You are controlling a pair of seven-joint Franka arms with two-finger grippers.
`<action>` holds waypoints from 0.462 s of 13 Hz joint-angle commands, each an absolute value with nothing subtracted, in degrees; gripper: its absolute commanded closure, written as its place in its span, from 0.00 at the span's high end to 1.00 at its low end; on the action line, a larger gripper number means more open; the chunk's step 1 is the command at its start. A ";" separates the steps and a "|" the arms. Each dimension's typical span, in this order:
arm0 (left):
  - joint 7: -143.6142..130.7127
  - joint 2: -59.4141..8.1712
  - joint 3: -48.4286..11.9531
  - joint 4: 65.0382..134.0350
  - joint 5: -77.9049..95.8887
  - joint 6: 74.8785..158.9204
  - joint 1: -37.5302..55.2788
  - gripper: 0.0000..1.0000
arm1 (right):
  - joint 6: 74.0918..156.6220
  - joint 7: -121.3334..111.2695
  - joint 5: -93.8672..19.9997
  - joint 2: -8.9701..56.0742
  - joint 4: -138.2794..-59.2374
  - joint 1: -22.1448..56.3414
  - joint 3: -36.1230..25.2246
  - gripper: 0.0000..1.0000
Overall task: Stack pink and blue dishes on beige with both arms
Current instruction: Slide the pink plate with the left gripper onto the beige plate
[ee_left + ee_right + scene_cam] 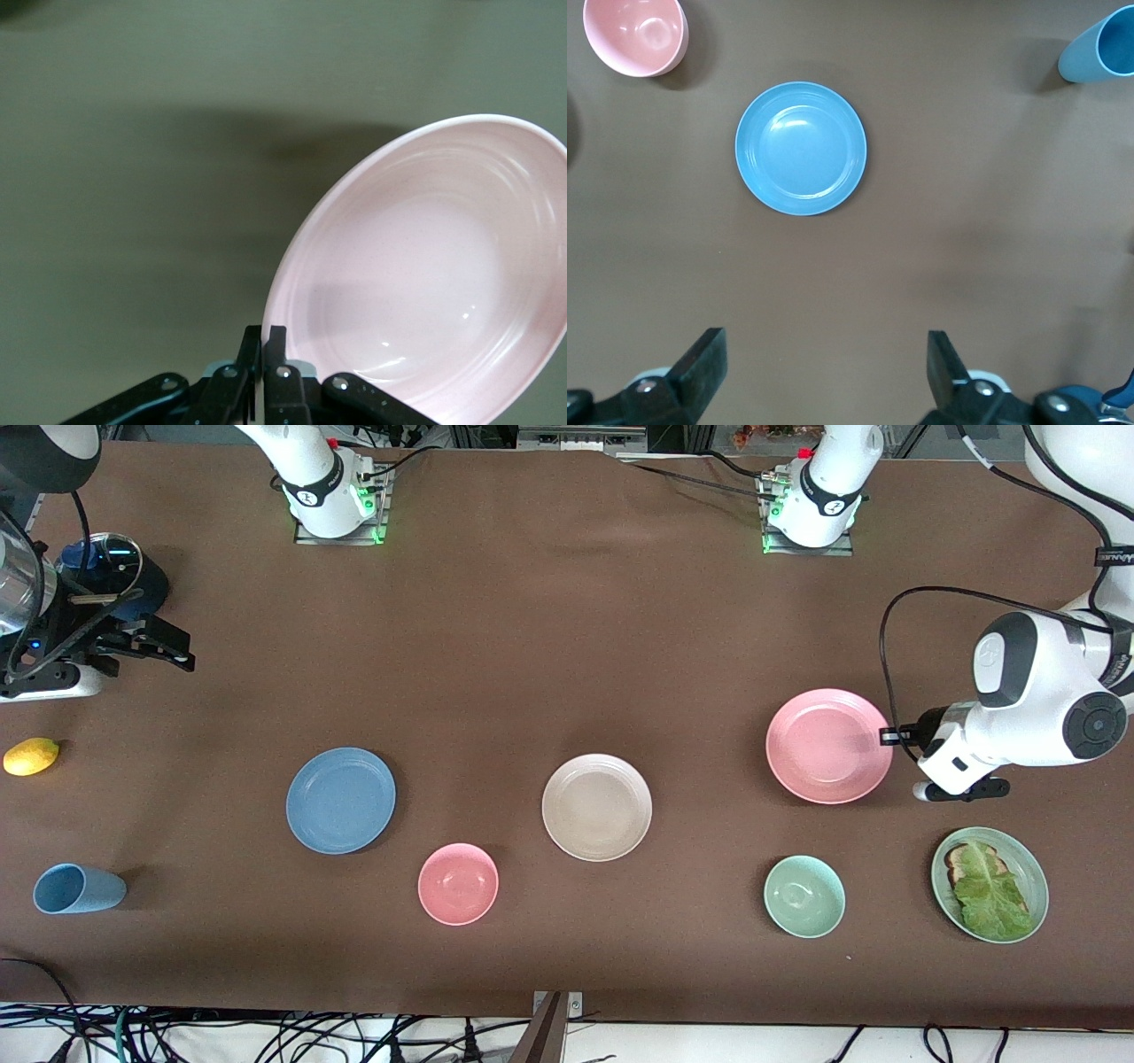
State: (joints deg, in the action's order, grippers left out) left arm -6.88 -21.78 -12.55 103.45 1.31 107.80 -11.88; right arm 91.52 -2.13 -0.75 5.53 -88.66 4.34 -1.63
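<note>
Brown table: pink plate (pixel 828 745) pinched at rim by left gripper (pixel 889 736), toward the left arm's end. Right gripper (pixel 824 359) waits spread wide, high above blue plate (pixel 341 800). Beige plate (pixel 596 807) lies between. Plates judged light, stiff, slick; rim grip advised.

Brown counter (pixel 532 646), yellow lemon (pixel 31 756), light blue cup (pixel 78 888) standing upright, pink bowl (pixel 458 883), green bowl (pixel 804 896), green plate (pixel 1032 868) holding lettuce (pixel 992 895) on toast (pixel 959 858)

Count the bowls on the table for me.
2. The pink bowl sits nearer the front camera than the beige plate, toward the right arm's end; the green bowl sits beside the lettuce plate.
</note>
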 commanded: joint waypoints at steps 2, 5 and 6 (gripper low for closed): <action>-15.18 -21.79 -19.05 101.35 5.25 106.79 -11.96 0.00 | 91.23 -1.58 -1.41 4.83 -89.21 4.31 -1.67 1.00; -19.68 -24.51 -20.39 97.74 6.67 107.40 -7.67 0.00 | 91.23 -1.58 -1.41 4.83 -89.21 4.22 -1.67 1.00; -20.99 -25.83 -20.39 96.78 7.55 108.79 -5.73 0.00 | 91.23 -1.58 -1.41 4.92 -89.21 4.22 -1.67 1.00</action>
State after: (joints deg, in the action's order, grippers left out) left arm -18.80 -22.51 -20.53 100.37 5.59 108.11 -8.53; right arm 91.52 -2.13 -0.75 5.53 -88.67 4.34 -1.63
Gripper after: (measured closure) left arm 0.952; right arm 0.000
